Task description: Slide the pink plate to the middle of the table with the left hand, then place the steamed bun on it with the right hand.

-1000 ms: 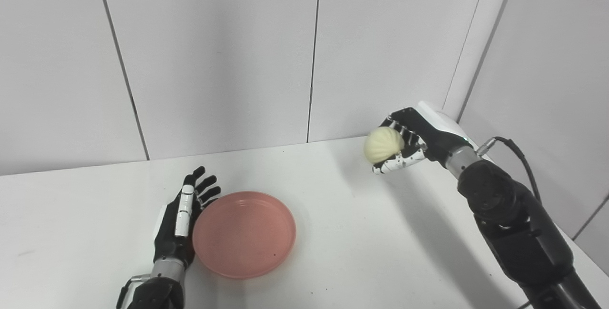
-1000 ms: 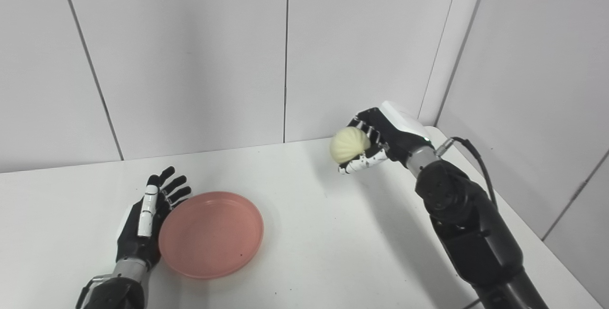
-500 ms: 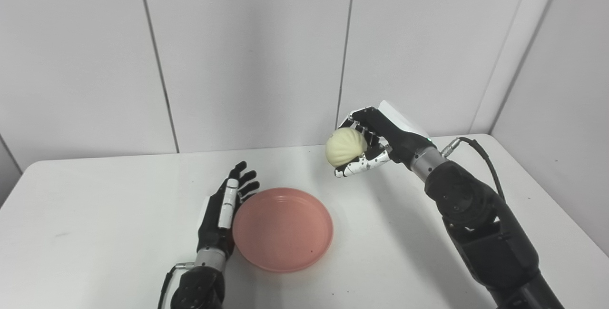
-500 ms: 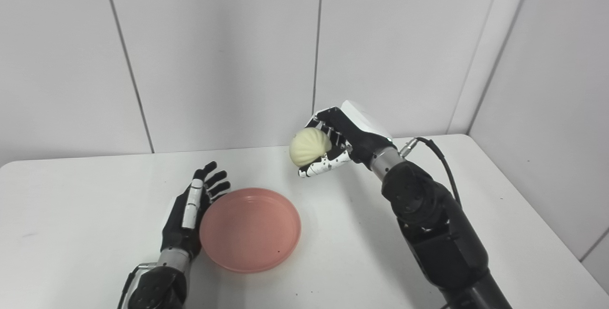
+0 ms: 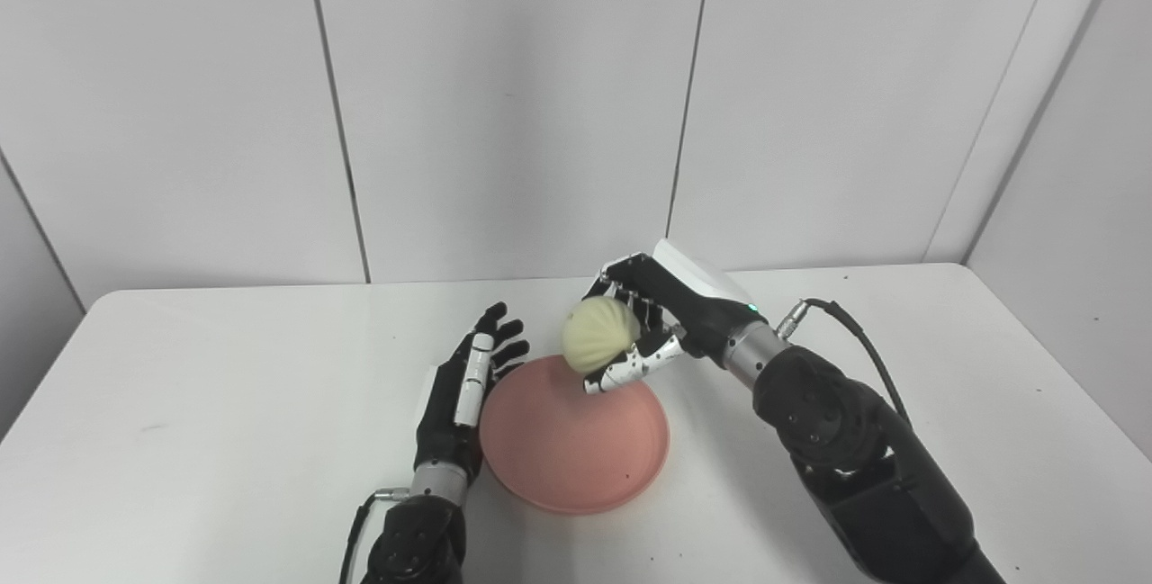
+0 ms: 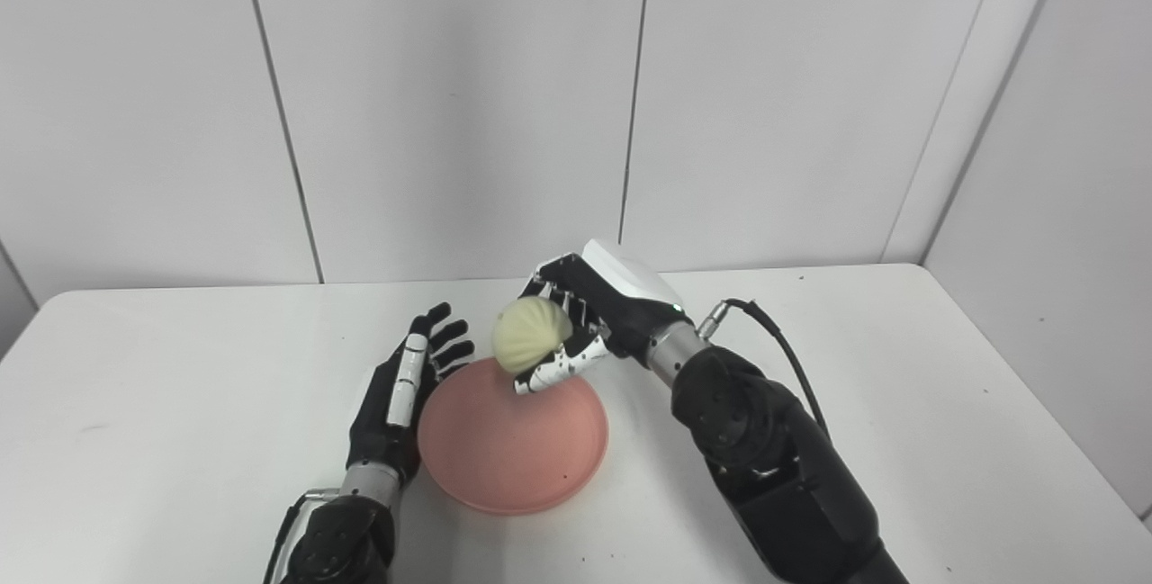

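A pink plate (image 5: pixel 576 453) lies flat near the middle of the white table (image 5: pixel 225 440). My left hand (image 5: pixel 463 395) stands open on edge, its palm against the plate's left rim. My right hand (image 5: pixel 652 318) is shut on the pale steamed bun (image 5: pixel 600 347), holding it in the air over the plate's far rim. In the right eye view the bun (image 6: pixel 531 336) hangs above the plate (image 6: pixel 513 440), with the left hand (image 6: pixel 400 399) beside it and the right hand (image 6: pixel 594 314) behind it.
Grey wall panels rise right behind the table's far edge. A black cable (image 5: pixel 855 341) loops off my right forearm. The table's right edge (image 5: pixel 1053 359) runs along the side wall.
The camera has swung to the left, shifting the whole picture. My right hand has carried the bun left and down, from off to the plate's right to over its far rim. The left hand stays against the plate.
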